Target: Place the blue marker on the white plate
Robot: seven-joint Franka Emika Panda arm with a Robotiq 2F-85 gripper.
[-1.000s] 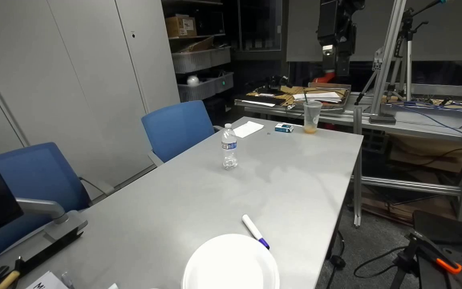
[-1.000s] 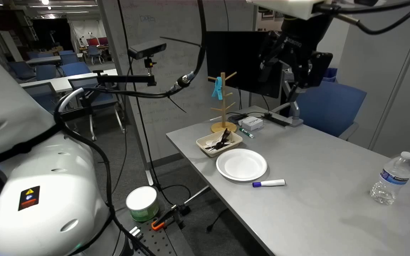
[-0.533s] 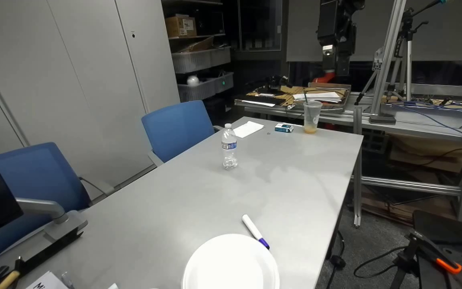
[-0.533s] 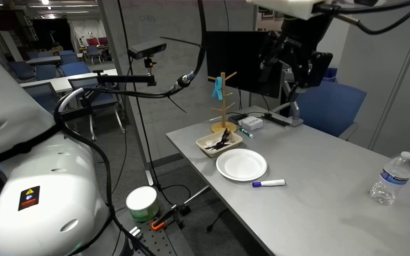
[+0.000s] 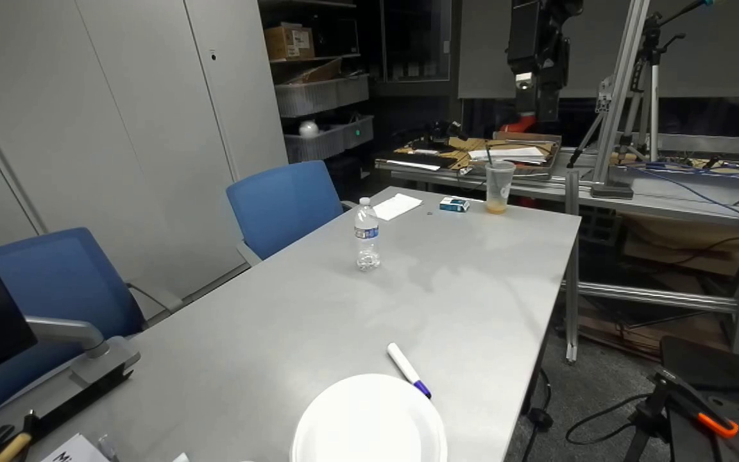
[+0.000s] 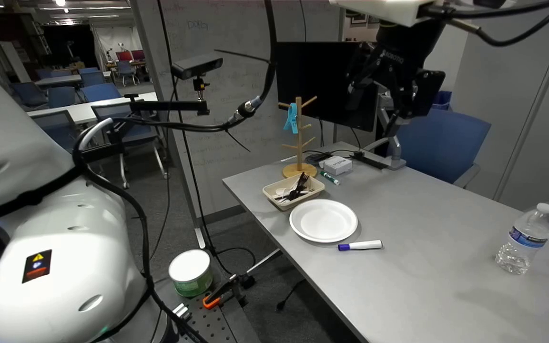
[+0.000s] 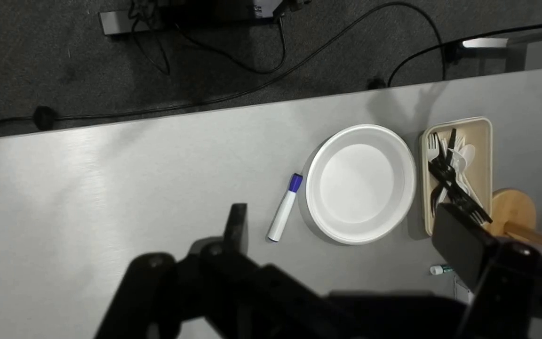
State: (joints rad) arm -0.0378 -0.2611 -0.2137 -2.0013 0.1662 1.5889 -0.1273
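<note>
The tool [image 7: 346, 228] hangs high over the surface [image 7: 167, 188], its fingers spread wide apart. Below it, well clear of its fingertips, the blue marker [image 7: 285, 207] lies on the surface just beside the white plate [image 7: 360, 183], cap end nearer the plate. In the wrist view both show between the tool's fingers, the cutlery tray [image 7: 480, 153] partly behind one.

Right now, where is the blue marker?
In the wrist view, the blue marker lies on the gray table, just left of the white plate, across the plate from the beige cutlery tray.
</note>
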